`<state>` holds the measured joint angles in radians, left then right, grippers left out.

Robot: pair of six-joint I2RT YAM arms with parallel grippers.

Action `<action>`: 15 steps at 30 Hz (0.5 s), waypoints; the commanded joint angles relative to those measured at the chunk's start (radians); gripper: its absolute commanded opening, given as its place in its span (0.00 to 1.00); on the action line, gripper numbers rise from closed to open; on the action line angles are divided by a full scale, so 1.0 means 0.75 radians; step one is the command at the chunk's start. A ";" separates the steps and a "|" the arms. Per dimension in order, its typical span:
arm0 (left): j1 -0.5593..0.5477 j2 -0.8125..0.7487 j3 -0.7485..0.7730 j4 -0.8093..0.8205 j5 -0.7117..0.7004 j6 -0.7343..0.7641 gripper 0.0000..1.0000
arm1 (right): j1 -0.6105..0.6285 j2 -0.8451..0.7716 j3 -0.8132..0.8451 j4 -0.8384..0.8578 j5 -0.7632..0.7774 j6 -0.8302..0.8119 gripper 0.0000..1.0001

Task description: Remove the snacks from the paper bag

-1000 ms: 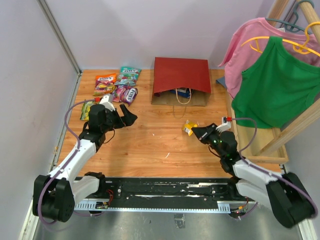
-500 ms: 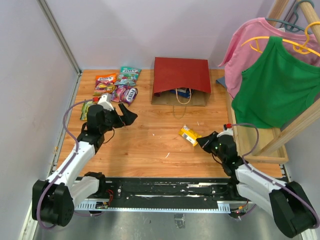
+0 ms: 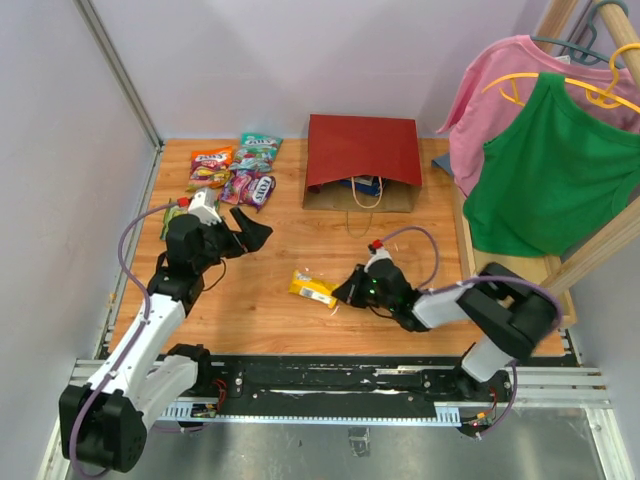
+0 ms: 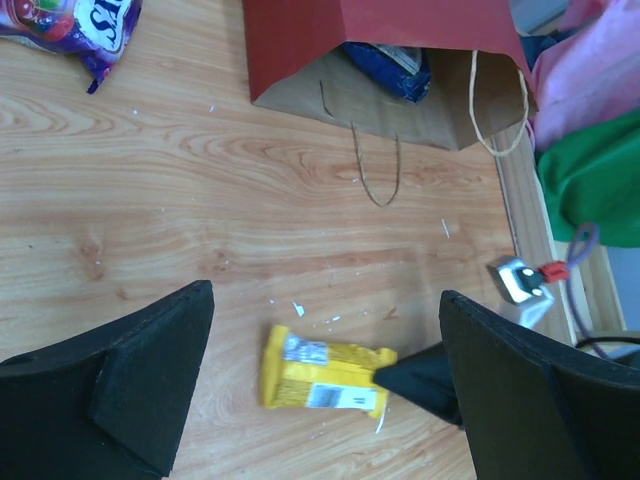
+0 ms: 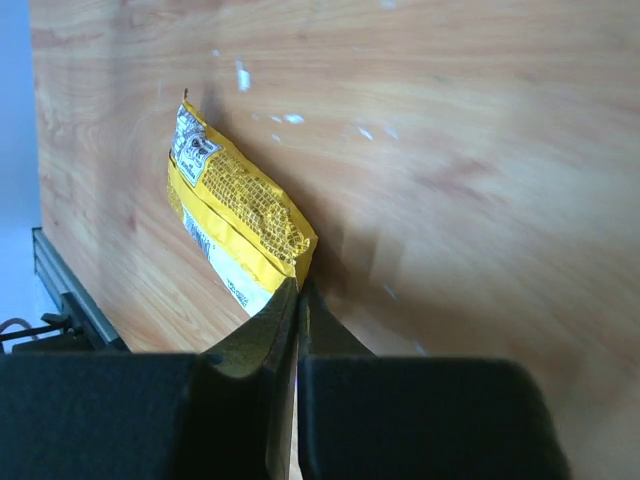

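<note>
My right gripper (image 5: 298,285) closed, pinching only 1 corner of yellow bar wrapper (image 5: 235,215); wrapper low over table (image 3: 300,240), mid-front. Risk: thin pinch slips if I swing fast. My left gripper (image 3: 245,235) wide open, empty. Farther: paper bag (image 3: 360,150) on its side, blue Doritos bag (image 3: 366,184) in mouth; 2 handles (image 4: 376,170) may snag. Candy packets (image 3: 235,170) far left.

purple packet (image 4: 70,25), letters maybe "SI" (cropped), yellow bar wrapper (image 4: 320,380) print illegible

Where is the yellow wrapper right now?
Top view: the yellow wrapper lies on the table near its middle, nearer than the red paper bag, its right end pinched by the right gripper.
</note>
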<state>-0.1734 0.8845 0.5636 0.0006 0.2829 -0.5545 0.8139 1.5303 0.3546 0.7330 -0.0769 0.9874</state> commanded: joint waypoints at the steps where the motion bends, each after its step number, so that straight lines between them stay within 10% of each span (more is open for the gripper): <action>1: 0.000 -0.104 0.071 -0.061 -0.002 -0.023 0.98 | 0.074 0.286 0.208 0.258 -0.122 0.066 0.01; 15: 0.000 -0.277 0.214 -0.253 -0.100 -0.041 1.00 | 0.138 0.773 0.934 0.152 -0.048 0.165 0.01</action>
<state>-0.1734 0.7059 0.6903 -0.1371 0.2382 -0.5751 0.9077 2.0750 0.9672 0.8482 -0.1825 1.0809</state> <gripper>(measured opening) 0.994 0.013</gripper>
